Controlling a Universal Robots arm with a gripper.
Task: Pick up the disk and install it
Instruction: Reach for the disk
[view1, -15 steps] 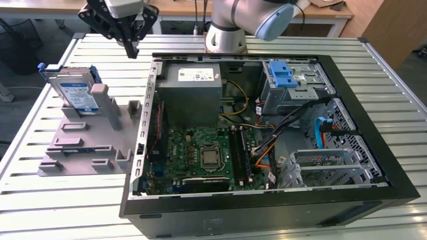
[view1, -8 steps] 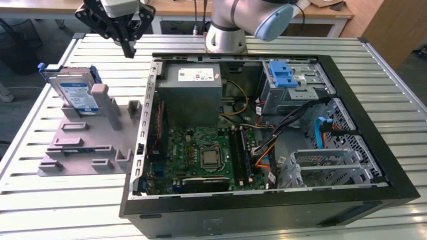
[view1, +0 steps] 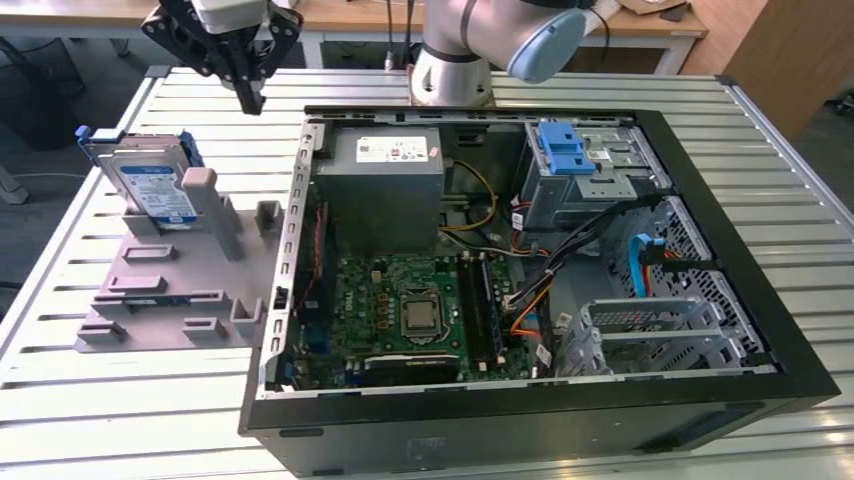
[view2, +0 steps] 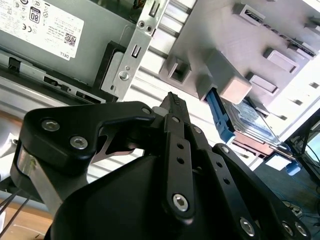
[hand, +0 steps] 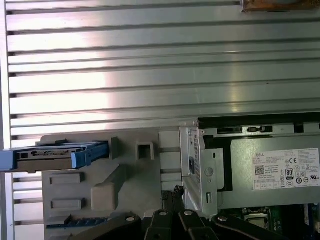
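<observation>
Disk (view1: 150, 188) stands on edge in the grey holder (view1: 160, 300) on the bench (view1: 107, 400), hand (view1: 251, 100) above, pinched closed, empty.

Bright, even light from overhead fills the exterior view. The ribbed metal table (view1: 80, 420) reflects it as pale bands, strongest toward the left side of the frame, while the inside of the computer case (view1: 507, 430) lies in soft shadow. In the first wrist view, a broad white glare runs across the table's slats. In the second wrist view, the black pincer (view2: 172, 100) looks dark against the washed-out grey fixture (view2: 260, 30).
</observation>
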